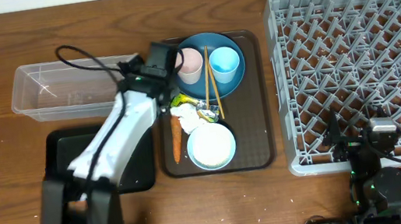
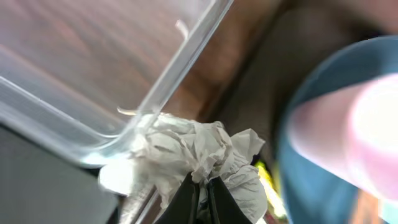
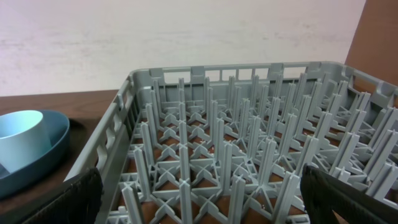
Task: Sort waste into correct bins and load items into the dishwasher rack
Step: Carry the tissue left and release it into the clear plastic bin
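My left gripper (image 2: 203, 188) is shut on the crumpled white tissue (image 2: 199, 146), next to the corner of the clear box (image 2: 180, 68). From overhead, that gripper (image 1: 171, 103) sits over the left edge of the brown tray, with the tissue (image 1: 184, 116), yellow-green wrapper (image 1: 183, 99) and carrot (image 1: 176, 139) beside it. The blue plate (image 1: 220, 85) carries the pink cup (image 1: 191, 64), light blue cup (image 1: 225, 61) and chopsticks (image 1: 209, 79). The bowl (image 1: 211, 146) stands in front of the plate. My right gripper (image 3: 208, 199) is open at the near edge of the grey rack (image 3: 236, 137), holding nothing.
The clear box (image 1: 63, 88) lies at the back left. The black tray (image 1: 64, 147) in front of it is partly covered by my left arm. The brown serving tray (image 1: 254, 132) lies between these bins and the rack (image 1: 363, 65).
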